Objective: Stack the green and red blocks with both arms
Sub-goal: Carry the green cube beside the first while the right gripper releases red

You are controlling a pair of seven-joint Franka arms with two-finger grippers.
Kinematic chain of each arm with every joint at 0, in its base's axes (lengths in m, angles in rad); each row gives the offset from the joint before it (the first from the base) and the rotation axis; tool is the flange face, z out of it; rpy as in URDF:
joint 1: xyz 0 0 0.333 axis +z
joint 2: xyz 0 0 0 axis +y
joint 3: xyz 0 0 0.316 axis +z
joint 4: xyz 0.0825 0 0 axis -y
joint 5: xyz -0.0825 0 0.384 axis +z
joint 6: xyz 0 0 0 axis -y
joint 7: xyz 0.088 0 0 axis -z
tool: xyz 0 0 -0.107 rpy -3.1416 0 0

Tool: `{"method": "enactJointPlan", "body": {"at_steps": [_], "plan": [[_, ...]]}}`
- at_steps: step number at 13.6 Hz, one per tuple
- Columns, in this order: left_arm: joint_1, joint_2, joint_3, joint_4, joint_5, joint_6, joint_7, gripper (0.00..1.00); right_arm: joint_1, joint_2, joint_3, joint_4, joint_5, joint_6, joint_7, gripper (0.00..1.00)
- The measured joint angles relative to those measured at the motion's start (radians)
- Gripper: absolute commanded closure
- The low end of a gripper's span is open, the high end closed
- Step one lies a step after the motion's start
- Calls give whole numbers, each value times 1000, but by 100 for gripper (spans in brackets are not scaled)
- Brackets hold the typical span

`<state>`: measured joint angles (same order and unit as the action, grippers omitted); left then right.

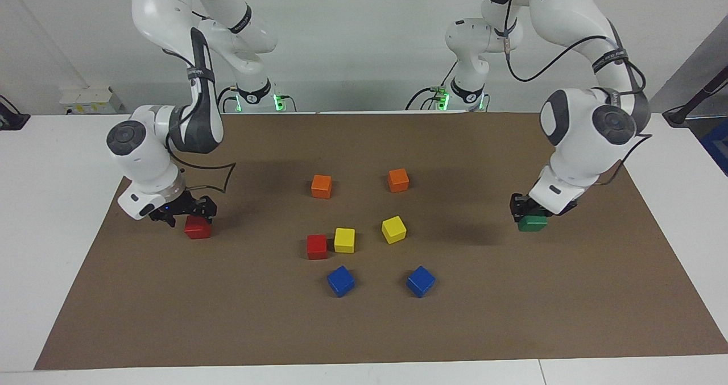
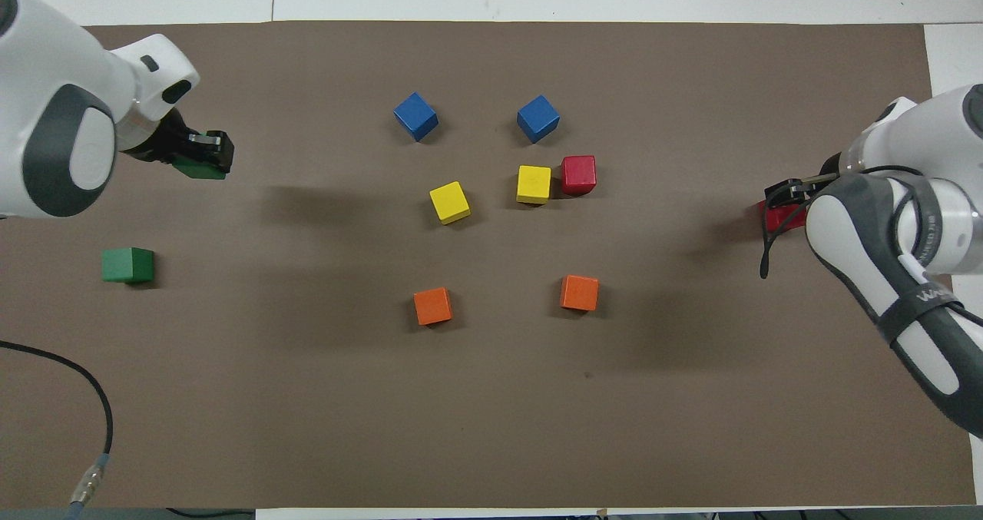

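My left gripper point(image 1: 529, 211) holds a green block point(image 1: 532, 224) above the left arm's end of the mat; in the overhead view this gripper point(image 2: 206, 151) sits on top of that block point(image 2: 201, 170). A second green block point(image 2: 128, 265) lies nearer to the robots and is hidden by the arm in the facing view. My right gripper point(image 1: 190, 217) is open and is above a red block point(image 1: 197, 228) that rests on the mat at the right arm's end; both also show in the overhead view, the gripper point(image 2: 791, 197) over the block point(image 2: 777, 217). Another red block point(image 1: 317, 247) lies just beside a yellow block point(image 1: 344, 240).
Mid-mat lie two orange blocks point(image 1: 321, 186) point(image 1: 398, 180), a second yellow block point(image 1: 393, 229) and two blue blocks point(image 1: 340, 281) point(image 1: 420, 281). A black cable point(image 2: 92, 397) hangs from the left arm, above the brown mat point(image 1: 227, 317).
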<state>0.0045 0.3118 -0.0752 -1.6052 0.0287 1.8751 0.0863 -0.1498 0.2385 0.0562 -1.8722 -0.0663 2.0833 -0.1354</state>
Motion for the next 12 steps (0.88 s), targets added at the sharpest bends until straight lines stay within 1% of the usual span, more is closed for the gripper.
{"method": "enactJointPlan", "body": {"at_steps": [2, 3, 4, 6, 8, 10, 12], "plan": [[82, -43, 1, -65, 0, 0, 133, 100, 5, -30, 10, 124, 2, -157, 2, 0], [126, -59, 1, -99, 0, 8, 200, 100, 21, -34, 17, 183, 4, -203, 14, 0], [168, -72, 1, -130, -4, 24, 260, 100, 45, -33, 21, 223, 11, -219, 45, 0], [242, -90, 1, -187, -16, 73, 361, 100, 122, -19, 27, 252, 26, -204, 163, 0], [295, -107, 1, -247, -25, 136, 420, 100, 231, 13, 29, 255, 26, -146, 317, 0], [319, -127, 1, -312, -46, 204, 444, 100, 312, 51, 30, 265, 24, -122, 456, 0], [327, -149, 0, -382, -55, 266, 450, 100, 347, 100, 30, 302, 22, -99, 529, 0]]}}
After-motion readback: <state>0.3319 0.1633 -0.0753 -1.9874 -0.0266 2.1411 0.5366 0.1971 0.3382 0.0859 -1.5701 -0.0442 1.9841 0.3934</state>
